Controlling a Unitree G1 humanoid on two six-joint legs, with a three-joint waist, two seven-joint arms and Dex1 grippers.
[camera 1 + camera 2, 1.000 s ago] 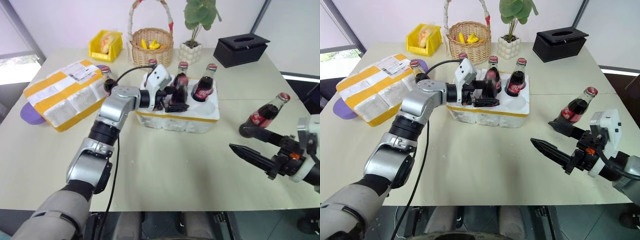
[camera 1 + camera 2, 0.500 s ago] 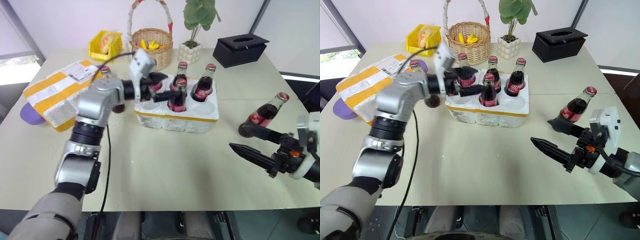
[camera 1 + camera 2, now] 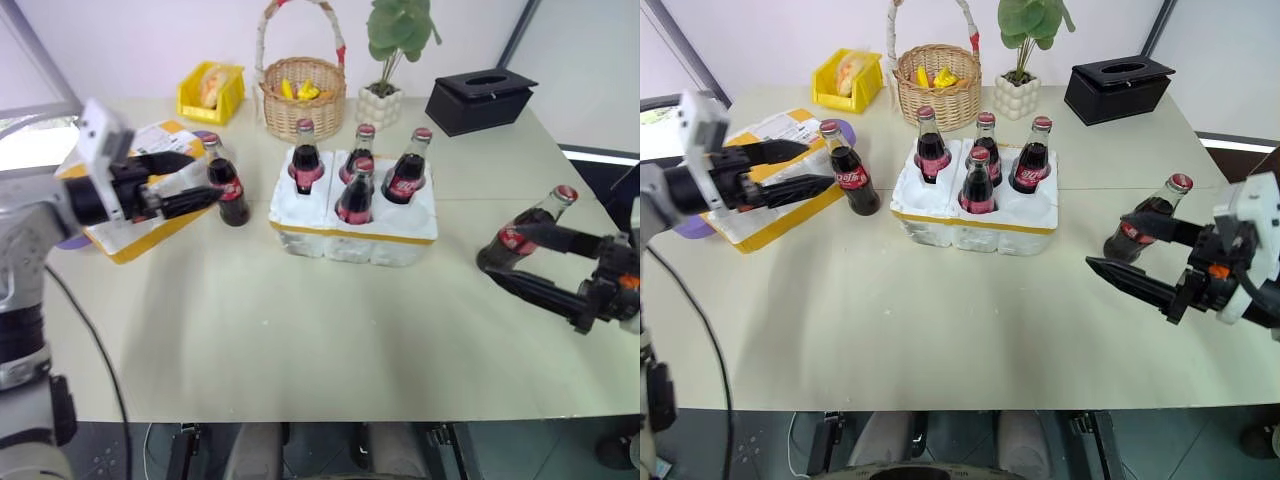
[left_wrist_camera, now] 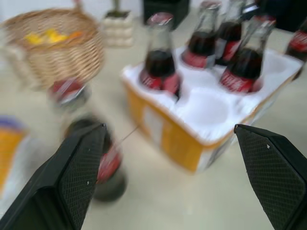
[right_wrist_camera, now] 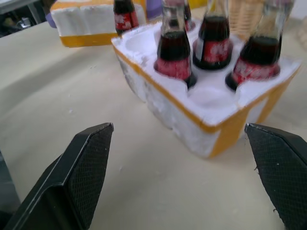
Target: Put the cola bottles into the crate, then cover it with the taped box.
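Four cola bottles [image 3: 357, 190] are seen standing in the white foam crate [image 3: 354, 235] at the table's [image 3: 940, 330] centre, while a fifth bottle [image 3: 852, 170] stands at nine o'clock of the crate, just beside the taped box [image 3: 750, 190], and a sixth bottle [image 3: 1145, 225] stands at three o'clock. The left gripper [image 3: 800, 170] is held level with its fingers spread wide, its tips close to the fifth bottle. The right gripper [image 3: 1135, 255] is likewise held spread and empty, with the sixth bottle just beyond its upper finger.
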